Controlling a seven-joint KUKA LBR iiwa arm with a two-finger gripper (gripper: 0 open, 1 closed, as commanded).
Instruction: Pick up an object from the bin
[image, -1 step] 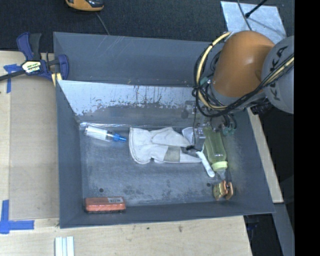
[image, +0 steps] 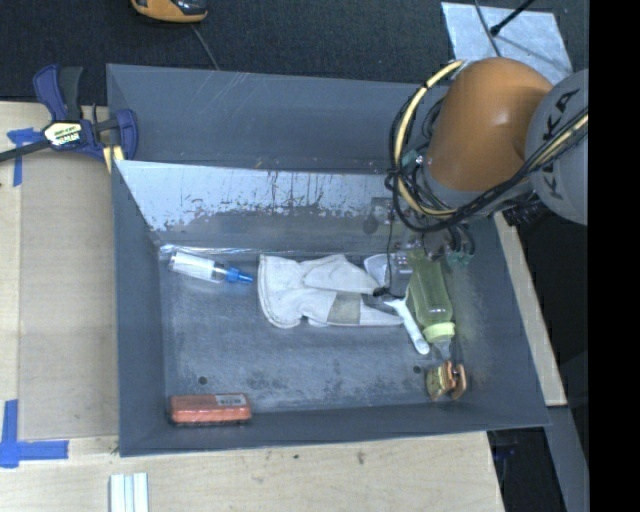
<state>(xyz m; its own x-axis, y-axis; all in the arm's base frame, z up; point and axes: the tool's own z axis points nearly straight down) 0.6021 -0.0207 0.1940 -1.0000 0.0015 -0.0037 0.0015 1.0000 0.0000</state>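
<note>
Nearest me, along the front wall of the grey metal bin (image: 138, 340), I see a reddish-brown rectangular bar (image: 210, 409) at the left and a small brown-and-brass metal piece (image: 447, 380) at the right. Just beyond that piece a pale green translucent plastic bottle (image: 431, 295) lies lengthwise, with a white plastic stick (image: 414, 328) touching its left side. Left of these, mid-floor, a crumpled white fabric glove (image: 305, 290) spreads out, and further left lies a clear-wrapped syringe with a blue tip (image: 207, 268). The gripper (image: 397, 272) hangs over the glove's right end, just beside the bottle's far end; whether it is open or closed I cannot tell. Beyond it sits the arm's orange domed cover (image: 490, 125).
</note>
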